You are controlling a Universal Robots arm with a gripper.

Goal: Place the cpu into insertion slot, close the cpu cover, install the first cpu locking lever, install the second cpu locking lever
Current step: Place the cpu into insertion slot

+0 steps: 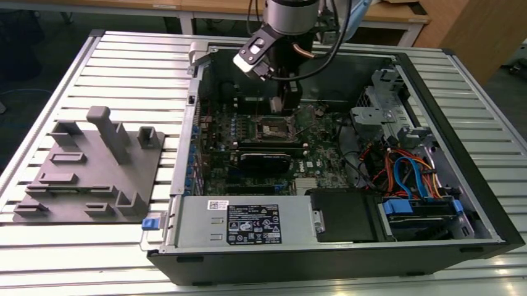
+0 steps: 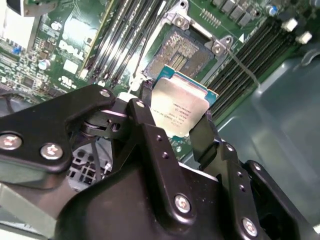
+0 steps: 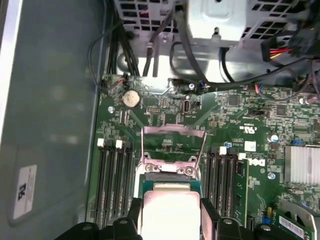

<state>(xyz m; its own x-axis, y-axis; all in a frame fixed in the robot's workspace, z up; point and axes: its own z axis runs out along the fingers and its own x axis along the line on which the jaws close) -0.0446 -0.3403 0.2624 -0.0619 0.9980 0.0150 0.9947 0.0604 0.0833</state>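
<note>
Dull silvery metal tops the cpu (image 2: 182, 107), which the gripper (image 2: 175, 114) holds pinched by its edges between black fingers (image 2: 150, 132), close over the insertion slot (image 2: 181, 49) and seemingly not yet seated. The slot's dark pin field lies bare and the cpu cover (image 3: 173, 131) stands swung up behind it on the green motherboard (image 3: 235, 115) in the open computer case (image 1: 329, 262). The placing step looks to be in hand, and seating the chip would call for squaring it to the socket's rim and lowering it flat.
</note>
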